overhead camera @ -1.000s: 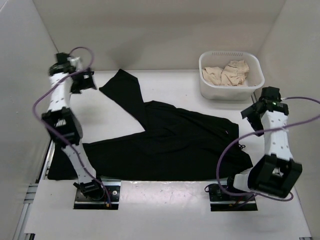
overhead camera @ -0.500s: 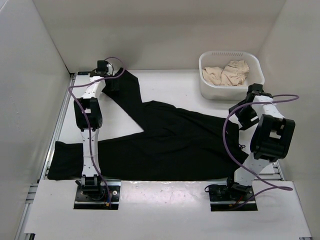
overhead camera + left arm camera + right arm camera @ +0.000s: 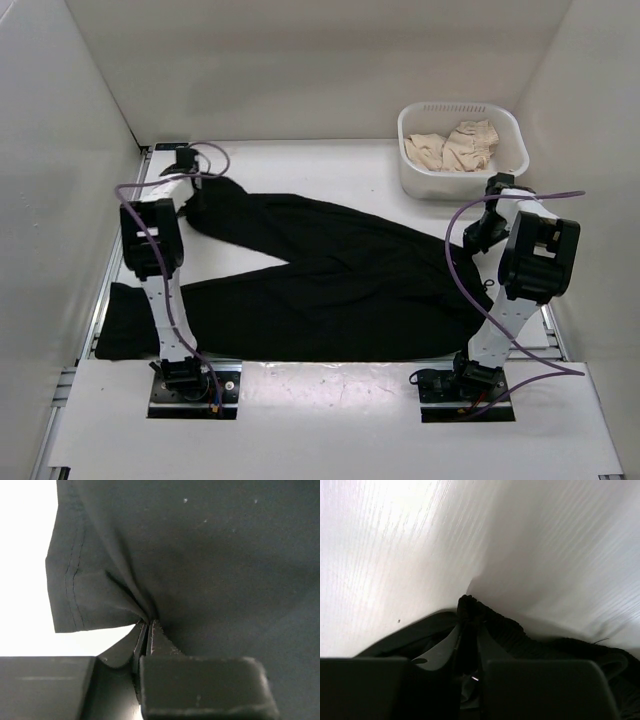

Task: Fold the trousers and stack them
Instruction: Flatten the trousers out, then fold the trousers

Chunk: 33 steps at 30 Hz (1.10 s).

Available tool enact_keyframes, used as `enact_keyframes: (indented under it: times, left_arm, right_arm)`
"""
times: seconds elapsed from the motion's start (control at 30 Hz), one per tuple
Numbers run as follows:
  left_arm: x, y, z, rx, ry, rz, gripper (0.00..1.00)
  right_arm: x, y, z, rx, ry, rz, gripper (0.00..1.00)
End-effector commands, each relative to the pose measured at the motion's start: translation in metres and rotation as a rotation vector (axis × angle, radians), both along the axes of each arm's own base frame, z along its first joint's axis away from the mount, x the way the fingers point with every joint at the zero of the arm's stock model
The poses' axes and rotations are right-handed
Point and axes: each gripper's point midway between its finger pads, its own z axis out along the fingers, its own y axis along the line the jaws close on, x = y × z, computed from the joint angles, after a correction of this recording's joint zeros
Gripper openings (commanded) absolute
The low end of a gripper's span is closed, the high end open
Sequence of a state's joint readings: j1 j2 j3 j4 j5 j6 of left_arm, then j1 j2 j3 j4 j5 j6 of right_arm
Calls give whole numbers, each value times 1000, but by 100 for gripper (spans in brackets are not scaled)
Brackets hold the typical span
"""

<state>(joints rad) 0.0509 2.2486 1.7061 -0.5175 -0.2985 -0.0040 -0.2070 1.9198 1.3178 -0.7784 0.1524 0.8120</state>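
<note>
Left claw (image 3: 149,625) is clamped on the black trousers (image 3: 340,275) near a leg hem, upper left of the worktop (image 3: 330,165). Right claw (image 3: 469,614) pinches their ribbed edge at the right.

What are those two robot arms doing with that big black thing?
They are handling a pair of black trousers spread across the table. The left gripper has its jaws shut on the fabric near one leg's hem, at the far left. The right gripper pinches a ribbed edge at the trousers' right end. The legs lie splayed apart and nothing is folded yet. A white basket holding beige cloths sits in the far right corner.
</note>
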Motion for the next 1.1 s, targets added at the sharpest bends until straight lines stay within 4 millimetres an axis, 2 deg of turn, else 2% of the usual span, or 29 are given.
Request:
enact_keyframes:
  times: [0.0,0.07,0.13,0.17,0.2,0.23,0.27,0.33,0.37,0.4,0.47,0.5,0.53,0.57,0.6,0.63,0.67,0.7,0.73,0.77,0.87,0.9,1.0,1.03,1.07]
  left_arm:
    - [-117,59,-27,79,317,153,14]
    - [-157,74,-31,105,396,201,17]
    - [-179,76,-23,96,443,215,27]
    - [-188,74,-24,65,468,215,51]
    - [-193,69,-22,42,485,206,62]
    - [-203,63,-15,12,527,196,67]
    - [-204,62,-12,-16,534,198,71]
    - [-179,61,12,-64,447,191,89]
    - [-172,64,21,-81,423,197,95]
    - [-145,69,43,-103,329,193,100]
    - [-122,69,53,-127,278,178,100]
    - [-102,70,67,-138,215,166,100]
    - [-95,70,68,-145,206,161,100]
    - [-87,71,59,-155,215,158,100]
    - [-78,72,57,-162,205,153,100]
    - [-60,72,64,-178,159,139,100]
    - [-53,77,60,-186,152,143,100]
    - [-47,78,40,-192,181,145,100]
    - [-34,79,43,-198,153,137,100]
    - [-32,80,24,-205,181,139,100]
    - [-21,88,13,-205,175,148,100]
    - [-21,98,1,-194,183,169,100]
    - [-13,122,-2,-169,143,206,100]
    - [-16,131,-11,-184,148,222,100]
    - [-10,129,-12,-200,130,211,100]
  right_arm:
    - [2,-22,2,-80,11,-10,11]
    - [-2,-24,0,-79,21,-10,11]
    - [1,-27,3,-97,6,8,13]
    - [1,-28,7,-100,-3,17,16]
    - [4,-29,7,-104,-11,27,18]
    - [13,-28,13,-97,-42,58,23]
    - [18,-24,19,-75,-68,78,25]
    - [24,-25,27,-75,-83,121,34]
    - [31,-27,37,-84,-104,134,38]
    - [34,-26,41,-80,-111,146,41]
    - [38,-28,52,-91,-130,171,48]
    - [42,-28,62,-89,-151,172,50]
    - [42,-28,65,-90,-147,181,52]
    - [44,-28,68,-93,-156,181,56]
    - [44,-28,70,-92,-155,181,58]
    - [50,-27,77,-85,-180,184,60]
    - [51,-25,73,-70,-175,188,64]
    - [55,-23,75,-59,-187,191,65]
    - [56,-20,70,-37,-172,195,65]
    - [61,-16,73,-9,-186,202,67]
    - [68,-11,67,6,-175,215,69]
    - [67,-11,60,12,-159,214,70]
    - [63,-7,50,39,-123,197,73]
    - [62,-7,45,43,-110,197,74]
    - [59,-6,42,49,-99,187,74]
